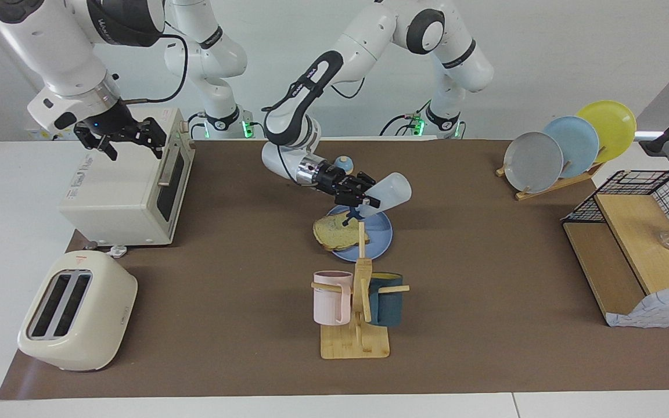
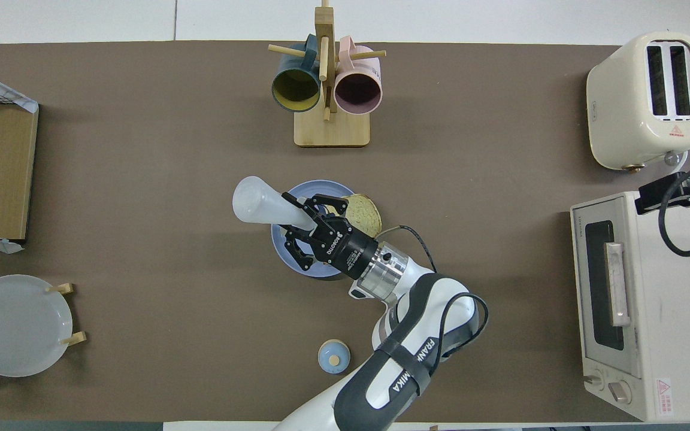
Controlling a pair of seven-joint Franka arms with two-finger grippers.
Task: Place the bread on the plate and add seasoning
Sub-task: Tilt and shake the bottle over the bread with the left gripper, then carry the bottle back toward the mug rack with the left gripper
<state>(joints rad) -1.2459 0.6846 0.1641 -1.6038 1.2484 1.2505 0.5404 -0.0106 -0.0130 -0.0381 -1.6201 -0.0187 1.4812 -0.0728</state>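
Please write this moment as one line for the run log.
left gripper: shut on tilted whitish bottle with navy cap, cap down over round blue plate | speckled bread slice: on plate | right gripper: open over white oven, waiting
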